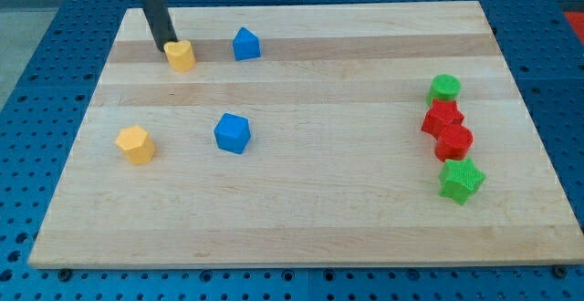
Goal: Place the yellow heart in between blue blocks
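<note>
A yellow heart-like block (182, 56) lies near the board's top left. My tip (167, 46) touches its upper left side; the dark rod rises to the view's top. A blue triangular block (245, 44) lies just to the heart's right. A second blue block (232, 133) lies lower, near the board's left centre. A second yellow block (135, 144), hexagon-like, lies at the left, below the heart.
At the right stands a column of blocks: a green round one (445, 88), two red ones (442, 117) (453, 141), and a green star (461, 180). The wooden board (310, 219) rests on a blue surface.
</note>
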Controlling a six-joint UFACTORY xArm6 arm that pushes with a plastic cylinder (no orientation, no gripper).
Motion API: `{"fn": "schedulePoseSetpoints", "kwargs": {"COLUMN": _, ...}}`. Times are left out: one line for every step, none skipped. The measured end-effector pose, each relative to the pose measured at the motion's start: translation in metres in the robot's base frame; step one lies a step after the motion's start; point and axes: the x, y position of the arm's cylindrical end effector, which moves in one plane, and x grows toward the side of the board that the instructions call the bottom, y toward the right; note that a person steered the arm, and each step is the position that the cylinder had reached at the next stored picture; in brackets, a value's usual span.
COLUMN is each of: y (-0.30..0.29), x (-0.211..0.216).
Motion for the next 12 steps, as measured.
{"fn": "schedulePoseSetpoints", "kwargs": {"y": 0.012, "x": 0.012}}
{"fn": "schedulePoseSetpoints", "kwargs": {"y": -0.001, "x": 0.006}}
{"fn": "schedulePoseSetpoints", "kwargs": {"y": -0.018, "x": 0.004}}
{"fn": "schedulePoseSetpoints", "kwargs": {"y": -0.016, "x": 0.015}}
{"fn": "schedulePoseSetpoints", "kwargs": {"y": -0.006, "x": 0.019}}
{"fn": "schedulePoseSetpoints", "kwargs": {"y": 0.007, "x": 0.035}}
{"fn": "schedulePoseSetpoints", "kwargs": {"y": 0.028, "x": 0.04}}
{"fn": "schedulePoseSetpoints", "kwargs": {"y": 0.067, "x": 0.04}}
{"fn": "schedulePoseSetpoints", "kwargs": {"y": 0.068, "x": 0.04}}
{"fn": "schedulePoseSetpoints", "kwargs": {"y": 0.045, "x": 0.04}}
{"fn": "schedulePoseSetpoints", "kwargs": {"y": 0.025, "x": 0.061}}
{"fn": "schedulePoseSetpoints", "kwargs": {"y": 0.042, "x": 0.085}}
